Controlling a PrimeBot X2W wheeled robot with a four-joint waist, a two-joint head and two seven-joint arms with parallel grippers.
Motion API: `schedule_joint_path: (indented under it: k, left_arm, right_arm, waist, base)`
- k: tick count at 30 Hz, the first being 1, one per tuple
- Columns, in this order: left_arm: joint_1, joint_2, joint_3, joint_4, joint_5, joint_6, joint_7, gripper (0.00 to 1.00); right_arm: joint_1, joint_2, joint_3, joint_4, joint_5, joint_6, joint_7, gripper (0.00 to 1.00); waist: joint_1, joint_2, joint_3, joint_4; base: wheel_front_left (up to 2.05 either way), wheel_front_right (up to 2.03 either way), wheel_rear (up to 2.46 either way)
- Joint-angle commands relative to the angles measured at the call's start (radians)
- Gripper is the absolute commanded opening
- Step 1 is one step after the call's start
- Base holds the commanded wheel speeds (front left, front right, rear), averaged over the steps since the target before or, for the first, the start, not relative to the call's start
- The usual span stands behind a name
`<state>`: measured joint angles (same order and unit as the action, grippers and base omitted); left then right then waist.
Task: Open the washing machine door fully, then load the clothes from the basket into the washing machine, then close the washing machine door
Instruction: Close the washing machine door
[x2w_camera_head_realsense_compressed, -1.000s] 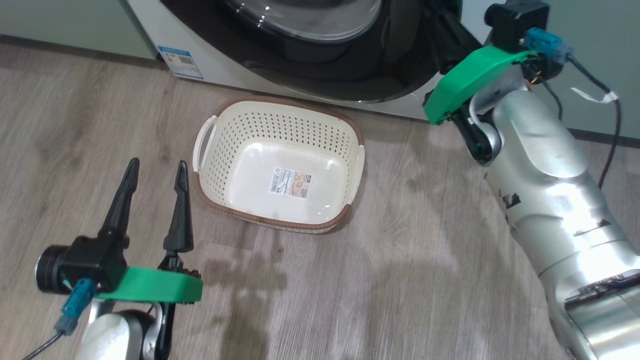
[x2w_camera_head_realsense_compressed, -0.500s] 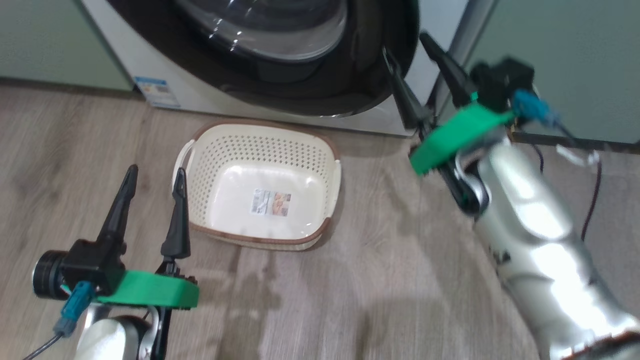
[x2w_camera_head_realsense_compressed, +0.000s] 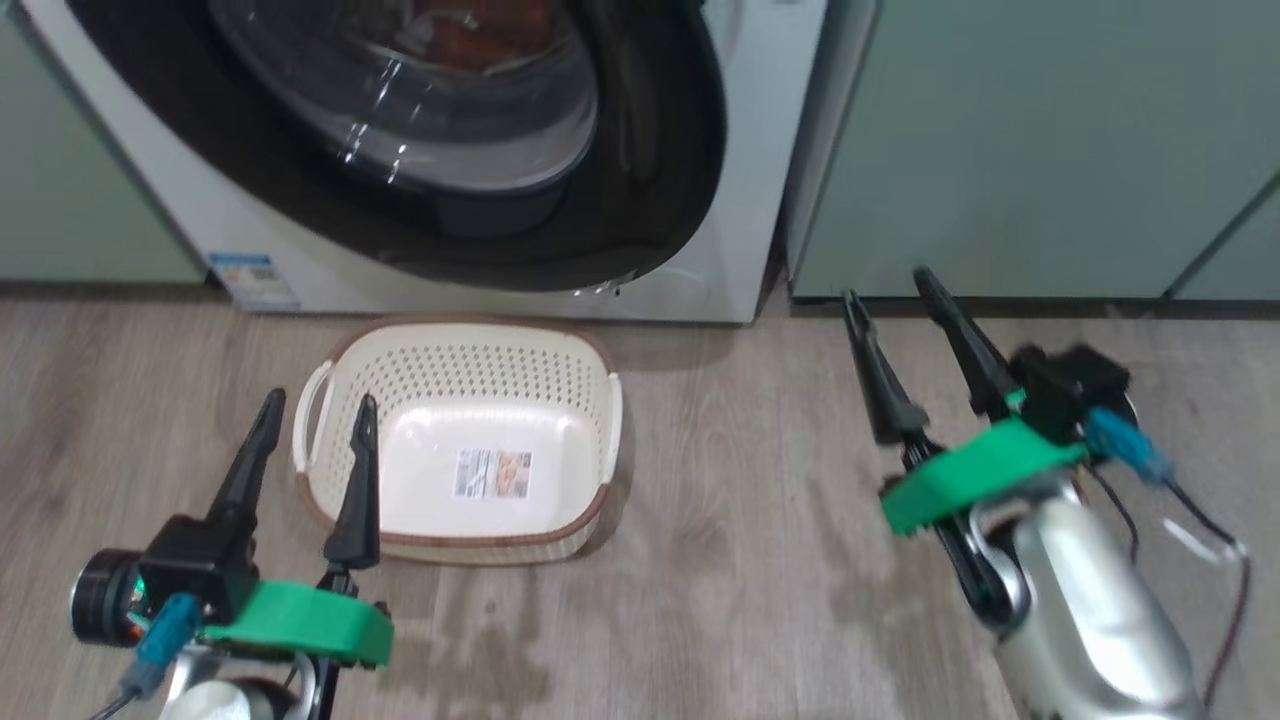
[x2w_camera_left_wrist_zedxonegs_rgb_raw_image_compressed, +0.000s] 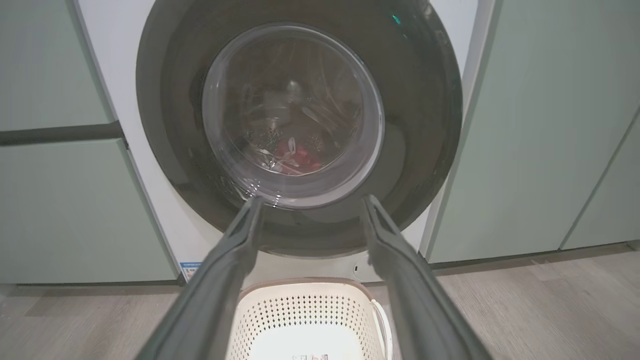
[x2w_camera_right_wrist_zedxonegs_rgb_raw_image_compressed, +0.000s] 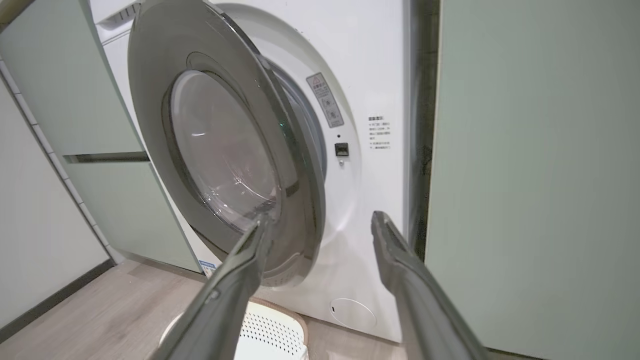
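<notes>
1. The right gripper (x2w_camera_head_realsense_compressed: 885, 284) has come away from the door (x2w_camera_head_realsense_compressed: 660, 170) and now hangs low over the floor (x2w_camera_head_realsense_compressed: 740, 540), right of the washing machine (x2w_camera_head_realsense_compressed: 745, 200), fingers spread wide, empty.
2. The door's top is cut off in the head view. The right wrist view shows it ajar.
3. Clothes (x2w_camera_left_wrist_zedxonegs_rgb_raw_image_compressed: 295, 156): a dim red patch behind the glass, details unreadable.
4. The basket (x2w_camera_head_realsense_compressed: 450, 375) is empty and sits on the floor before the machine, near the left gripper (x2w_camera_head_realsense_compressed: 321, 399), which is wide open and empty.
5. The door has a glossy black rim and clear domed glass.

Silvery arms (x2w_camera_head_realsense_compressed: 1090, 640) carry green brackets (x2w_camera_head_realsense_compressed: 975, 470), blue plugs (x2w_camera_head_realsense_compressed: 1125, 445) (black leads (x2w_camera_head_realsense_compressed: 1195, 515), it seems) and tapered black claw fingers (x2w_camera_head_realsense_compressed: 880, 385).
</notes>
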<state>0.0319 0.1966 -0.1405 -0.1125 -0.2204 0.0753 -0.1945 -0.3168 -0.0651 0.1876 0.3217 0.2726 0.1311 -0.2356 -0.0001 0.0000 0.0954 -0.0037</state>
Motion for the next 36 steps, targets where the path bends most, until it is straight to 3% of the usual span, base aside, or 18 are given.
schedule_joint_path:
  k: [1, 17, 36]
  left_arm:
    - [-0.02, 0.023, 0.03, -0.031, -0.009, 0.008, 0.002, 1.0]
    - [0.066, 0.038, 0.027, -0.03, 0.0, 0.035, 0.003, 1.0]
    - [0.07, 0.047, 0.026, -0.043, -0.004, 0.057, 0.008, 1.0]
  right_arm:
    - [0.011, 0.015, 0.003, -0.065, -0.012, 0.0, 0.011, 1.0]
    - [0.354, 0.015, -0.165, -0.329, -0.025, 0.0, 0.123, 1.0]
    - [0.386, 0.015, -0.176, -0.411, -0.034, 0.0, 0.164, 1.0]
  waist:
    - [0.0001, 0.0, -0.02, -0.02]
    - [0.0001, 0.0, -0.088, -0.054]
    - [0.0001, 0.0, -0.074, -0.059]
  base:
    - [0.0, 0.0, 0.0]
    - [0.0, 0.0, 0.0]
    - [0.0, 0.0, 0.0]
